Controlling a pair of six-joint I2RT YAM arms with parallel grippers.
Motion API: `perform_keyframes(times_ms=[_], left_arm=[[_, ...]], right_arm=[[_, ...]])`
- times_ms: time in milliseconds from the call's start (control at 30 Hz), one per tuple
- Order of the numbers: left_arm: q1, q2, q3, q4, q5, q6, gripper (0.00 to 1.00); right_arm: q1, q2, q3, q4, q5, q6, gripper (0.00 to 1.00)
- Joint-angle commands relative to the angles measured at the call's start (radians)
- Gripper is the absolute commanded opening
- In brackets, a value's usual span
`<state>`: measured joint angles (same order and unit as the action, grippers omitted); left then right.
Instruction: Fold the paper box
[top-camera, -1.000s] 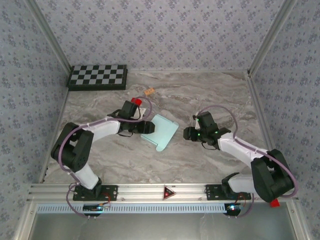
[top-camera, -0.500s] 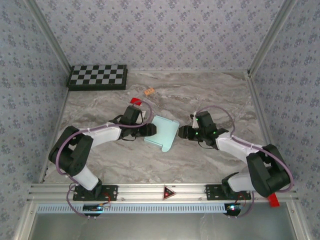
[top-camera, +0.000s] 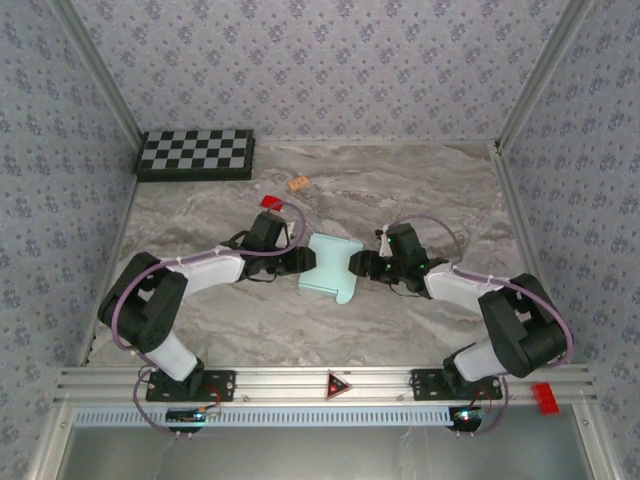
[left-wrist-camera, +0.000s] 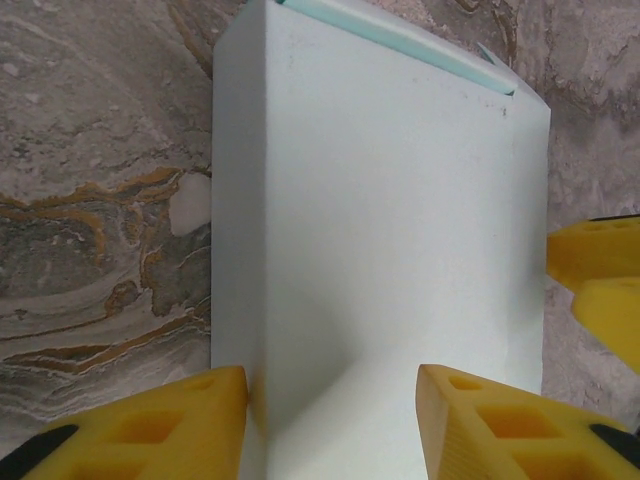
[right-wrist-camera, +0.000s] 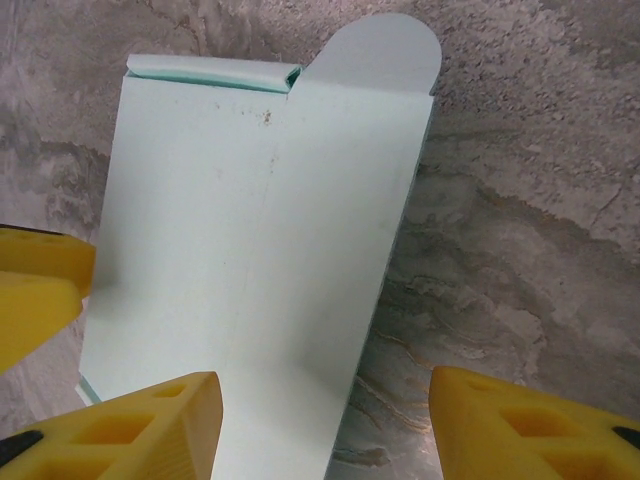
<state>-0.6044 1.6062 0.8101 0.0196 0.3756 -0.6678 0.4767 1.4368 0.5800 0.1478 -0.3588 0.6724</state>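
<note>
The paper box (top-camera: 332, 268) is a pale aqua folded sheet lying flat on the marble table, with a rounded flap (right-wrist-camera: 375, 50) at one corner. My left gripper (top-camera: 303, 262) is at the box's left end and my right gripper (top-camera: 362, 265) at its right end. In the left wrist view the left gripper (left-wrist-camera: 335, 425) stands open; one yellow finger (left-wrist-camera: 160, 420) is against the box's folded side and the other is over the top panel (left-wrist-camera: 380, 200). The right gripper (right-wrist-camera: 325, 430) is open astride the box's edge, one finger (right-wrist-camera: 130, 430) over the box (right-wrist-camera: 250, 220) and one over bare table.
A black-and-white checkerboard (top-camera: 196, 153) lies at the back left. A small red block (top-camera: 271, 202) and a small tan piece (top-camera: 298, 184) sit behind the left arm. Patterned walls close three sides, and a metal rail (top-camera: 330, 380) runs along the near edge.
Both grippers have closed in on the box from either side. The box has turned squarer and slid slightly right. The left jaws have narrowed and the right jaws widened.
</note>
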Motion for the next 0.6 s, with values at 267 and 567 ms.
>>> perform_keyframes(times_ms=[267,567], left_arm=[[-0.003,0.004,0.039,-0.015,-0.056,0.012,0.48],[-0.002,0.030,0.042,-0.014,-0.052,0.017,0.40]], right_arm=[[0.006,0.102,-0.016,0.184,-0.112,0.106,0.58],[0.013,0.149,-0.023,0.259,-0.150,0.126,0.55]])
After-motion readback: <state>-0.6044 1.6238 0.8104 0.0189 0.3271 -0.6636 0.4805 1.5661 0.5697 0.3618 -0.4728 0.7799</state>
